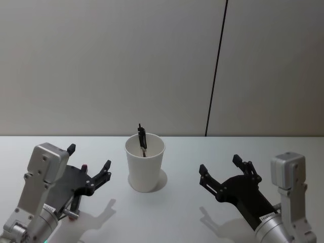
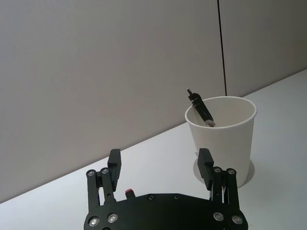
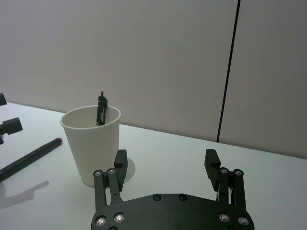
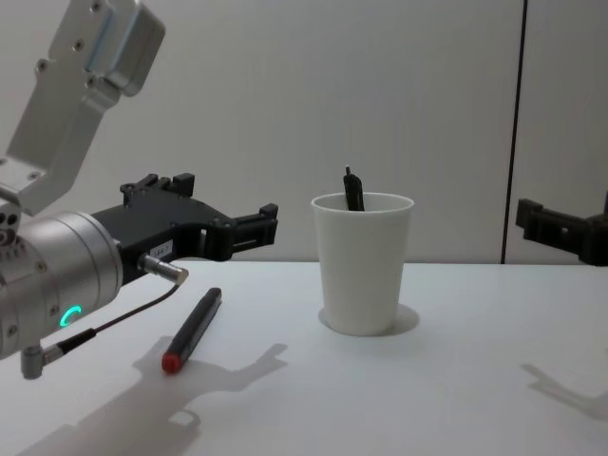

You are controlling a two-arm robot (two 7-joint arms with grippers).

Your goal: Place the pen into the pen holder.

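There is one pen holder [image 1: 145, 167], a white paper cup, and it stands upright on the white table [image 1: 177, 217]. I count two pens.

One pen [image 1: 142, 137] is black and is already inside the pen holder. It leans on the inner wall at the far side, and its upper end comes out a little above the rolled rim.

The second pen [image 4: 192, 329] is dark with two red ends. It lies flat on the table to the left of the pen holder, well apart from it and touching nothing else.

There are two grippers, one on each side of the pen holder, and each has two fingers.

The left gripper [image 1: 89, 156] hangs in the air to the left of the pen holder. It is directly above the second pen and points toward the cup. Its two fingers [image 2: 114, 165] are spread wide with nothing between them, and they touch neither the cup nor the pen below.

The right gripper [image 1: 219, 164] is to the right of the pen holder, near it but apart, and it also points toward the cup. Its two fingers [image 3: 120, 163] are spread wide as well and hold nothing. Both grippers throw soft shadows on the table on their own sides of the pen holder.
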